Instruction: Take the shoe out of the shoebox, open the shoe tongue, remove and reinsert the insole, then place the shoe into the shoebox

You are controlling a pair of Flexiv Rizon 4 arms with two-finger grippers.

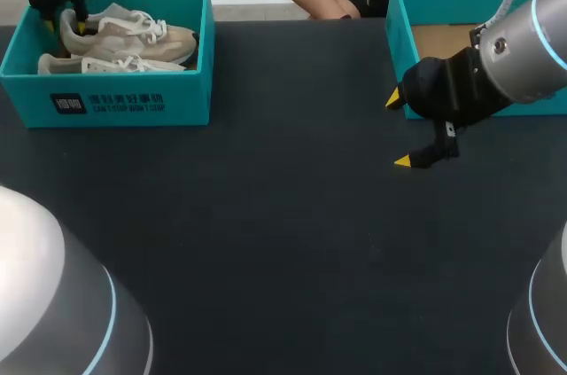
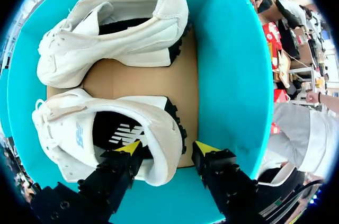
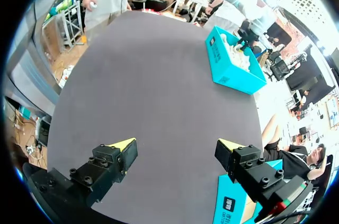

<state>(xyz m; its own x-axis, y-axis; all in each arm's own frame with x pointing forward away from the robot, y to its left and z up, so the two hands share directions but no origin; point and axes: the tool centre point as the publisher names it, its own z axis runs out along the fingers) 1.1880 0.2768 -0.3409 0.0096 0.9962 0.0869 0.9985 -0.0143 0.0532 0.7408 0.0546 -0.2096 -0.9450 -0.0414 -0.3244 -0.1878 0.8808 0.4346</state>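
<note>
Two shoes (image 1: pixel 120 38) sit in the box (image 1: pixel 27 96) — step one, lifting one out. Left pincer (image 2: pixel 168 148) straddles the heel of the far shoe (image 2: pixel 106 123), fingers apart, not yet clamped; next, squeeze and lift. Right pincer (image 3: pixel 176 144) hangs open over the tabletop (image 3: pixel 148 75).

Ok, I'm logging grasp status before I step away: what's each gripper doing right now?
Left gripper: open, astride the heel of the shoe, not clamped.
Right gripper: open, holding nothing.
</note>
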